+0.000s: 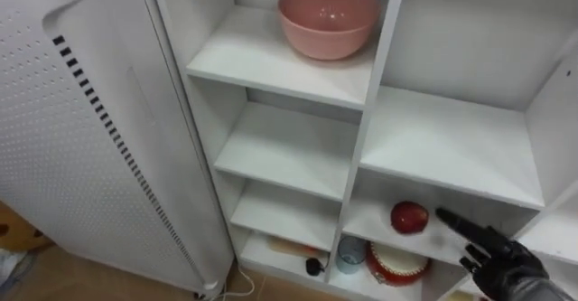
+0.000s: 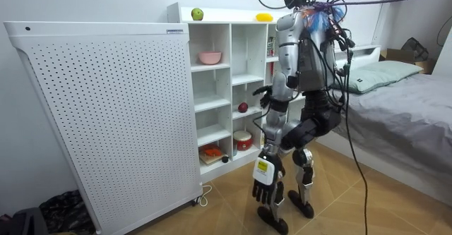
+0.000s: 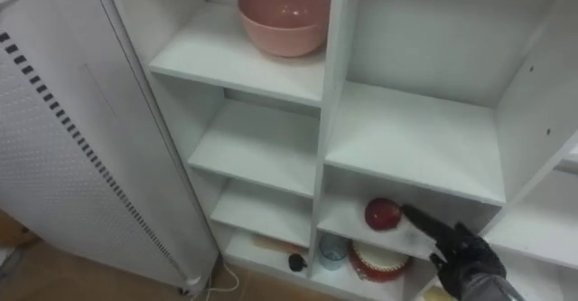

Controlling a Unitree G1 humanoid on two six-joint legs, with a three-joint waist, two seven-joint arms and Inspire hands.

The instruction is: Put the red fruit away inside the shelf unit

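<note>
A red apple (image 1: 409,217) (image 3: 383,213) rests on a lower shelf in the second column from the left of the white closet (image 1: 452,147), also seen as the apple (image 2: 243,108) in the room view. My black right hand (image 1: 501,260) (image 3: 465,256) is just to its right, open, with straight fingers pointing at the apple and a small gap between them. In the room view the right hand (image 2: 264,94) reaches into that shelf. My left hand (image 2: 265,185) hangs low by my leg, fingers relaxed. A green apple (image 2: 197,14) and a yellow fruit (image 2: 264,17) lie on the closet's top.
A pink bowl (image 1: 327,18) stands on an upper left shelf. Below the apple sit a blue cup (image 1: 350,251) and a red-and-white round container (image 1: 396,265). A white perforated panel (image 1: 72,138) stands left of the closet. A bed (image 2: 402,94) lies behind me.
</note>
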